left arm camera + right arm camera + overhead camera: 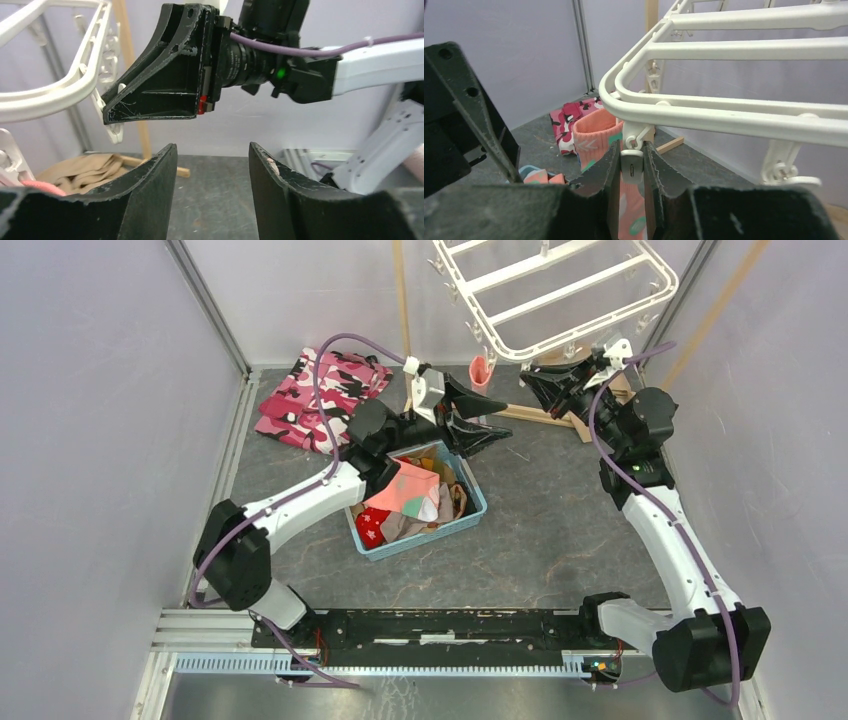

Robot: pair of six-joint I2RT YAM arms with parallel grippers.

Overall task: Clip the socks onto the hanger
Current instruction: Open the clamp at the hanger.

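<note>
The white plastic hanger (724, 115), a barred frame with small pegs dangling off its rim, sits raised over the far side of the surface (560, 530), the right hand (631, 150) clenched on one corner peg (631, 170) with a salmon-pink, teal-patched sock (596, 132) just behind it, while the left hand (212, 147) stands released and empty.

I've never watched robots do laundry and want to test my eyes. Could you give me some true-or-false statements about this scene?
1. The right gripper is pinching a white clip peg on the hanger. True.
2. The left gripper holds a sock. False: its jaws stand open with nothing between them.
3. A salmon-pink sock hangs beside that peg. True.
4. The blue basket is empty. False: several socks lie in it.
</note>
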